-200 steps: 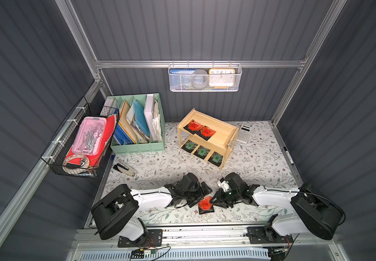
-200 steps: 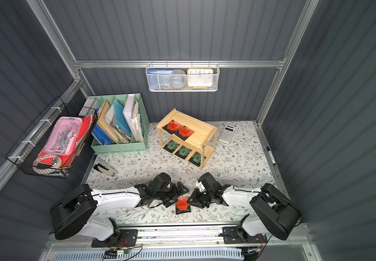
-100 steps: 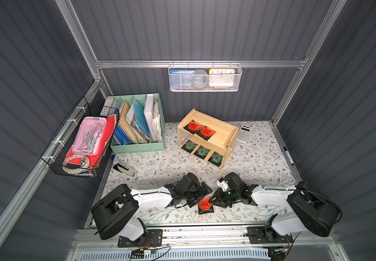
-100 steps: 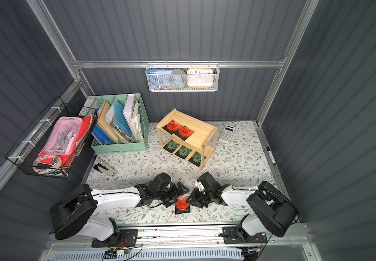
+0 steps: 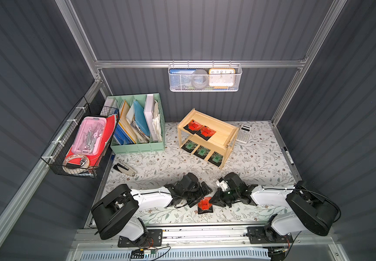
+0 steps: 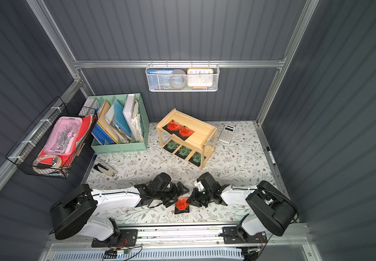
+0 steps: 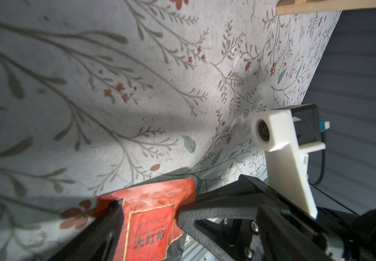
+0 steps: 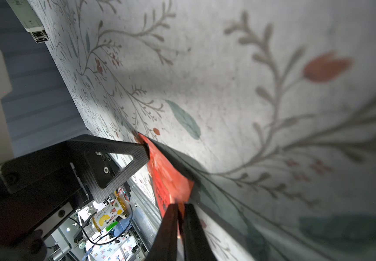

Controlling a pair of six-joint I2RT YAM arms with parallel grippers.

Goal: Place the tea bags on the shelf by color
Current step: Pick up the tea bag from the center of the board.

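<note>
One red-label tea bag [image 5: 205, 204] lies near the front edge of the floral mat, between my two grippers. My right gripper [image 8: 180, 204] is shut on its near edge, and the tea bag [image 8: 166, 178] looks tilted up off the mat. My left gripper [image 5: 201, 194] is open, and one of its fingers [image 8: 123, 158] touches the bag's far corner. The wooden shelf [image 5: 219, 132] stands at the back. Two red tea bags [image 5: 193, 126] lie on its top tier and three green ones [image 5: 202, 151] on the lower tier.
A mint-green file organizer [image 5: 137, 126] stands left of the shelf and a calculator [image 5: 244, 133] lies to its right. A stapler [image 5: 123, 168] lies at the mat's left edge and a marker [image 5: 288, 156] at its right edge. A black wire basket [image 5: 80, 144] hangs on the left wall.
My right gripper's jaws have closed on the red tea bag's edge. The left gripper has stayed open and both arms have hardly moved.
</note>
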